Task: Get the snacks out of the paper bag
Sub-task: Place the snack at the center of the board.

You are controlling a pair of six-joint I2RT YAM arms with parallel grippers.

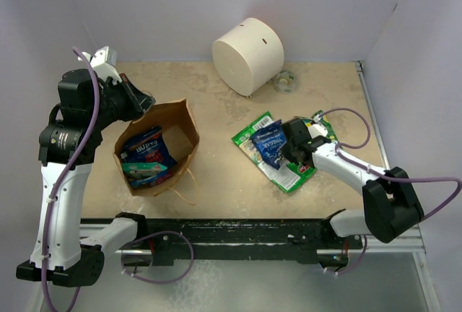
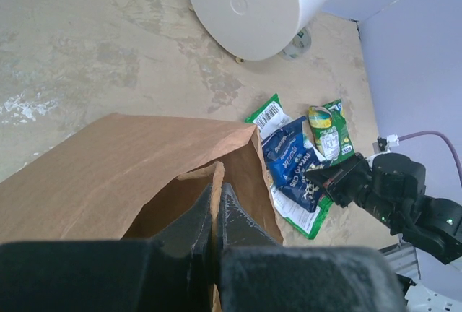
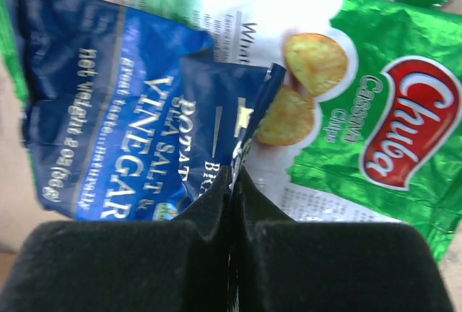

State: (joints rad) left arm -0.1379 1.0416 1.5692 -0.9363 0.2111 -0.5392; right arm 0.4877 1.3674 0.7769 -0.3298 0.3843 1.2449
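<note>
blue packet (image 3: 108, 110): laid over the green packet (image 3: 375, 59), well right of the paper bag (image 1: 180, 120); corner pinched in the right gripper (image 3: 232, 182), clamped tight
bag rim: nipped by the fully closed left gripper (image 2: 216, 196)
inside bag: other packets (image 1: 146, 154) seen

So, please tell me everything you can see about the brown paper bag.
The paper bag is brown kraft paper, creased, its mouth open upward, on the left of the table. Thin twisted handles lie at its near side. Inside are a dark blue packet and a greenish packet. The left fingers are shut on its far rim.
</note>
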